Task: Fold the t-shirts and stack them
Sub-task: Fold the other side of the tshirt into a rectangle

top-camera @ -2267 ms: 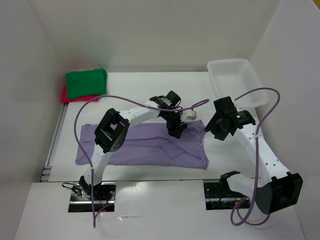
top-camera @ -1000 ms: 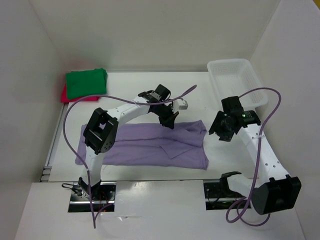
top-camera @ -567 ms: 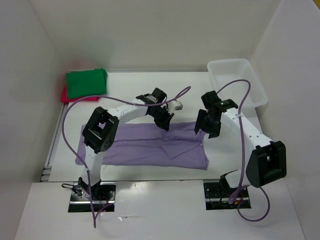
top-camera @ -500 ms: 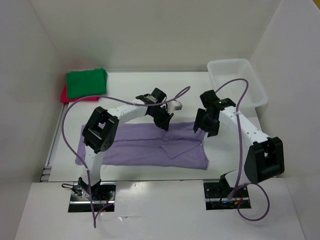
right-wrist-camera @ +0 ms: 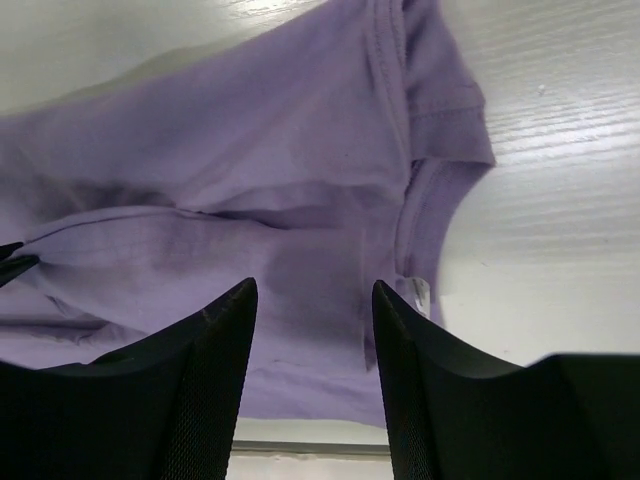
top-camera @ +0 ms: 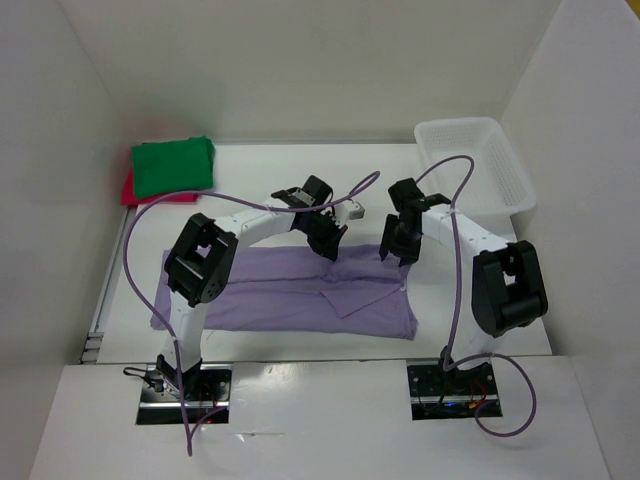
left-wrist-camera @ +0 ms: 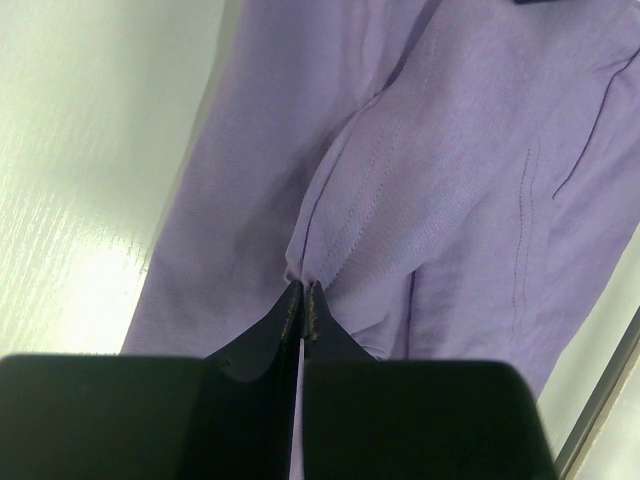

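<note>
A lavender t-shirt (top-camera: pixel 290 295) lies spread across the table in a long folded band. My left gripper (top-camera: pixel 328 246) is shut on a pinch of a fold inside its far edge; in the left wrist view the closed fingertips (left-wrist-camera: pixel 303 292) hold a pucker of the lavender t-shirt (left-wrist-camera: pixel 440 170). My right gripper (top-camera: pixel 392 250) hangs over the shirt's far right corner, by the collar. Its jaws (right-wrist-camera: pixel 312 300) stand open above the lavender t-shirt (right-wrist-camera: pixel 250 170), nothing between them. A folded green t-shirt (top-camera: pixel 172 166) rests on a red t-shirt (top-camera: pixel 130 188) at the back left.
A white plastic basket (top-camera: pixel 472 165) stands at the back right. White walls enclose the table on the left, back and right. Purple cables loop over both arms. The arm bases (top-camera: pixel 184 385) sit at the near edge.
My right arm has swung left from beside the basket to above the shirt's right end. My left gripper has moved slightly back and left and shut on a fold of the shirt.
</note>
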You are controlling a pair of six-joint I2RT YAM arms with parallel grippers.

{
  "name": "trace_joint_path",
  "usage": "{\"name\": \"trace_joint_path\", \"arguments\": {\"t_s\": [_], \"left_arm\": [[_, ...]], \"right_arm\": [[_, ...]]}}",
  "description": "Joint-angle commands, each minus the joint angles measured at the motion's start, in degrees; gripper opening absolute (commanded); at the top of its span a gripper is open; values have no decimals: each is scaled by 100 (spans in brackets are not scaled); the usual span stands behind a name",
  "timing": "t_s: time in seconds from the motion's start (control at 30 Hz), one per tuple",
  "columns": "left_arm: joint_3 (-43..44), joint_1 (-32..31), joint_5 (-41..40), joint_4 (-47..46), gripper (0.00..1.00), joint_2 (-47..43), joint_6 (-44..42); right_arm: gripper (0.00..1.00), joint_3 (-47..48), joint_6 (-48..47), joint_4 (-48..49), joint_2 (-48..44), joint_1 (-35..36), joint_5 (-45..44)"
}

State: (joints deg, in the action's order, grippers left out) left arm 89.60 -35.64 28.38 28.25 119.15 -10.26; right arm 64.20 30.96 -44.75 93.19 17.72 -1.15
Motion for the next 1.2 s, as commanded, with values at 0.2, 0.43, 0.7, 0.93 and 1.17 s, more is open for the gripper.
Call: {"name": "trace_joint_path", "arguments": {"t_s": [0.2, 0.43, 0.7, 0.93, 1.17], "left_arm": [[31, 31, 168, -56, 1, -59, 59], [84, 31, 168, -4, 1, -59, 59], [-92, 31, -236, -188, 0, -427, 287], [-285, 31, -631, -461, 0, -490, 472], [-338, 31, -641, -409, 0, -314, 472]], "right_arm": [[55, 189, 130, -33, 288, -92, 229], [18, 242, 182, 160, 192, -93, 212], [0, -188, 182, 800, -362, -93, -254], [0, -444, 182, 1496, -539, -93, -676], [0, -242, 235, 1234, 339, -146, -676]]}}
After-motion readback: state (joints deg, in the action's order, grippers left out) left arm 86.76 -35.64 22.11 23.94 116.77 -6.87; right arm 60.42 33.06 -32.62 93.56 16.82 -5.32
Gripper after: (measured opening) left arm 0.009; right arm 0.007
